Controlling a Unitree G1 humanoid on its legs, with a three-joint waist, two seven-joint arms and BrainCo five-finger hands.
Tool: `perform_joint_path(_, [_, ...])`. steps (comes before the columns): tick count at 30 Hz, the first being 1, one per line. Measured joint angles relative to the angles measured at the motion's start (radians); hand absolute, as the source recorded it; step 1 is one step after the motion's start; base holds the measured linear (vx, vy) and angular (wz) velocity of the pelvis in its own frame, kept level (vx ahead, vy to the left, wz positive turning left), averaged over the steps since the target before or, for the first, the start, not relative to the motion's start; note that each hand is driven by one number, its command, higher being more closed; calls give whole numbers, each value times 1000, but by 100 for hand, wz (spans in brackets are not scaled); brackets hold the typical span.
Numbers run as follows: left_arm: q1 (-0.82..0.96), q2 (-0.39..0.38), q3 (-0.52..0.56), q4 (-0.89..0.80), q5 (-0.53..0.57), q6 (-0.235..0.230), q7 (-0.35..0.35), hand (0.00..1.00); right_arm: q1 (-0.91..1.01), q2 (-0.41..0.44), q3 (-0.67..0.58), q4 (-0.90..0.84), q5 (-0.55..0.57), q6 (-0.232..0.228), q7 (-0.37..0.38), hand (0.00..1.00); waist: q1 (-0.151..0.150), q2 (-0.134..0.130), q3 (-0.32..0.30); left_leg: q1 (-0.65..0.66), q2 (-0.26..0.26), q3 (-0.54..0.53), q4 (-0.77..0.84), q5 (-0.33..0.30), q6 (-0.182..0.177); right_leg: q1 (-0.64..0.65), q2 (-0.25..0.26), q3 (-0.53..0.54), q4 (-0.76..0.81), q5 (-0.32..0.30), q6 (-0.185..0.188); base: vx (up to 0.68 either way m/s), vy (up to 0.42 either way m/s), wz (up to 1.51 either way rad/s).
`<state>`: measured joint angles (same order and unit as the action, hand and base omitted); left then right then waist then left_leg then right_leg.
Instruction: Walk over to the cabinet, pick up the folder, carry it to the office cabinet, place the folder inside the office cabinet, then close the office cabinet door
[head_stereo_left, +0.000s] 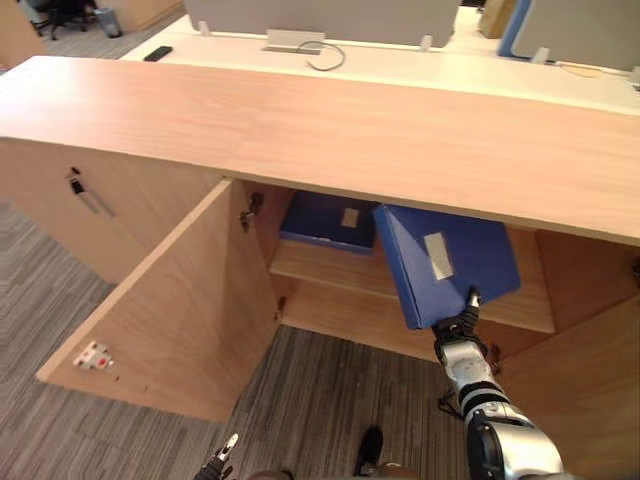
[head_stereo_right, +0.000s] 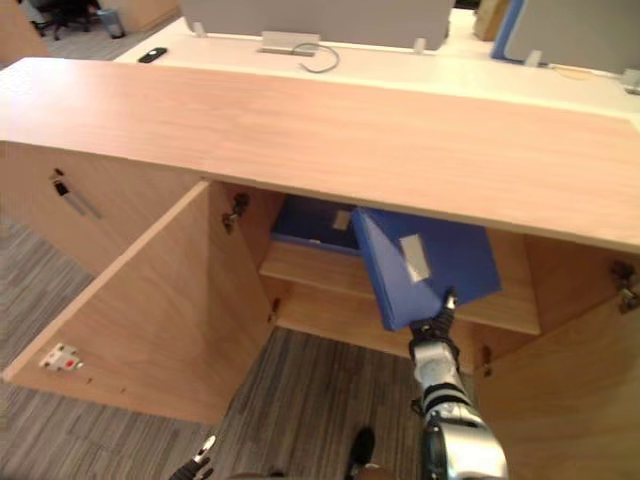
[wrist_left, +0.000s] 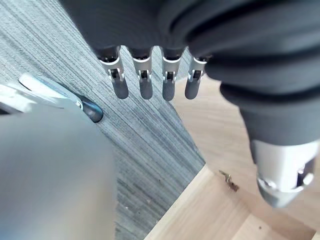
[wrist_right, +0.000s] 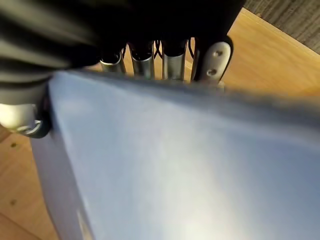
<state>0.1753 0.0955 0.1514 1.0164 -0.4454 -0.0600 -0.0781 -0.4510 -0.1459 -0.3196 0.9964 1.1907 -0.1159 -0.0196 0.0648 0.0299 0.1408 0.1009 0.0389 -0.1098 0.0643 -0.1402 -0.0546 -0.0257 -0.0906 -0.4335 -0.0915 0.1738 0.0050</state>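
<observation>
We see the blue folder in the air at the mouth of the open office cabinet. It is tilted, with its upper part under the cabinet's top and over the inner shelf. The right hand grips it by the lower corner, and a dark fingertip lies on the front face. The right wrist view adds what the head views cannot show: the silver fingers run behind the folder's edge, and its blue face is right up against the camera.

A pale label sits on the folder's front, but we cannot read anything on it. A second blue folder lies flat on the shelf just to the left, with a similar pale patch that is also unreadable.

The left door stands wide open over the grey carpet. A small white sticker with red marks is near the door's lower corner, too small for us to read. The right eye view shows more of the right door, which is also open, with a hinge above it.

The left hand hangs low, well apart from the folder. Its wrist view shows the fingers straight and holding nothing above the carpet and the wooden door.
</observation>
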Motion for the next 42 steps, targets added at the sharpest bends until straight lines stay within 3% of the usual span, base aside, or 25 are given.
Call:
perform_joint_path(4, [12,-25,35,-8,0,0,27,0,-28,51,-130,0,113,-56,-58,100,9,14,15,-2,2,-76,-9,19,-8,37,-15,-85,0,-19,6,-7,25,64])
perform_joint_path(9, [18,-42,54,-18,-1,0,45,0,-77,77,-225,-43,172,-102,-122,100,14,32,22,-52,3,-111,42,19,-15,33,-20,-144,12,-41,13,17,9,38])
perform_joint_path(12, [24,-55,57,-37,-12,-2,51,0,-107,75,-281,-94,171,-116,-157,100,22,51,37,-107,-8,-60,151,16,-21,7,-52,-164,98,-91,11,28,71,18])
perform_joint_path(15, [45,-68,50,-66,-27,-9,51,0,-113,61,-292,-128,169,-130,-195,100,21,64,46,-156,-17,48,294,16,-21,-21,-114,-170,254,-193,14,29,84,21])
perform_joint_path(20, [55,-76,18,-91,-31,-12,52,0,-190,-29,-321,-164,162,-149,-263,100,-2,101,83,-244,-12,161,456,16,-16,-88,-203,-189,459,-314,16,-12,59,25])
perform_joint_path(25, [68,-76,6,-122,-32,-20,52,0,-316,-96,-317,-166,123,-150,-318,100,-7,105,106,-297,-21,186,497,12,-10,-200,-246,-125,594,-375,-1,0,5,-21])
perform_joint_path(28, [76,-79,10,-125,-34,-36,57,0,-355,-114,-280,-166,124,-152,-342,100,-18,97,119,-384,-15,197,636,8,-1,-248,-257,-79,659,-402,-17,23,-33,-25])
perform_joint_path(30, [81,-80,8,-124,-31,-41,64,0,-387,-111,-251,-161,123,-150,-349,100,-19,102,121,-381,7,224,591,-29,22,-284,-240,-39,674,-404,-18,29,-1,-68])
perform_joint_path(32, [80,-80,-5,-123,-28,-47,73,0,-459,-118,-248,-159,123,-152,-362,100,-32,115,130,-358,20,234,493,-84,16,-361,-222,10,713,-404,-18,55,89,-66])
perform_joint_path(35, [70,-73,-16,-126,-30,-54,79,0,-540,-138,-251,-159,123,-169,-382,100,-40,116,172,-360,12,285,471,-136,13,-434,-232,63,761,-402,-15,-19,142,-37])
perform_joint_path(42, [62,-65,-55,-167,-60,-67,98,0,-662,-164,-260,-159,123,-160,-424,100,-27,119,223,-412,-15,325,541,-177,36,-528,-268,130,839,-409,-2,-42,83,-15])
